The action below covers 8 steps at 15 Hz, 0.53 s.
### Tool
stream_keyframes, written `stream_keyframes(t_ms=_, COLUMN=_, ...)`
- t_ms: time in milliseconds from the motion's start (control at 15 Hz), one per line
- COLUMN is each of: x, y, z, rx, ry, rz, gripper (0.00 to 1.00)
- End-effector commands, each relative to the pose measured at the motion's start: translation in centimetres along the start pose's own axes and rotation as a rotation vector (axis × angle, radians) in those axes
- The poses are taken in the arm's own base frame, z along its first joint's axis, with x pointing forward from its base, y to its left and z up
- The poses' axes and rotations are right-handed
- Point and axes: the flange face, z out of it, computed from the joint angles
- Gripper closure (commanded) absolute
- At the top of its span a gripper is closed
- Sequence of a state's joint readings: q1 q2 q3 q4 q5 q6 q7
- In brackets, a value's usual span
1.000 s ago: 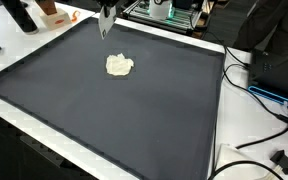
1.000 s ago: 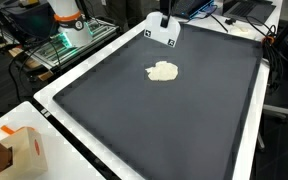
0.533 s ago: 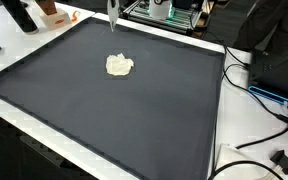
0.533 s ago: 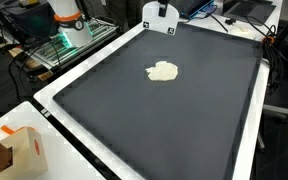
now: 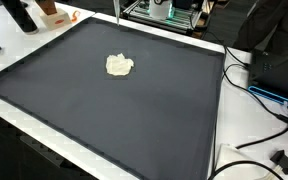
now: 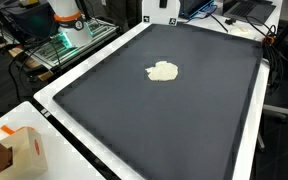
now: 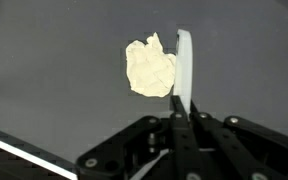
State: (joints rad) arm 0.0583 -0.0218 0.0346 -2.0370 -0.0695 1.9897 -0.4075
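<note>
Fingers [image 7: 184, 70] have risen higher above cream wad [image 5: 119, 65], which stayed put.

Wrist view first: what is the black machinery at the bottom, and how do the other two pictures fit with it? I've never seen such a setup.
The black machinery is the robot arm's gripper, filmed by a camera on the arm's wrist. It looks shut and holds something flat and white. The other two pictures come from cameras standing outside the robot, looking across the same dark mat from different places. On the mat lies a crumpled cream lump; whether it is cloth or paper I cannot tell. The gripper hangs in the air, not touching the lump.
</note>
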Motion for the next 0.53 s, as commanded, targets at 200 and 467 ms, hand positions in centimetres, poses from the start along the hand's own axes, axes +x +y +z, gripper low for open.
stream_keyframes(t_ms=200, x=-0.17, y=-0.54, z=-0.61, rx=-0.008, ry=0.013, rz=-0.062, gripper=0.96)
stream_keyframes(t_ms=467, x=-0.23, y=-0.61, z=-0.71, rx=-0.009, ry=0.015, rz=-0.072, gripper=0.96)
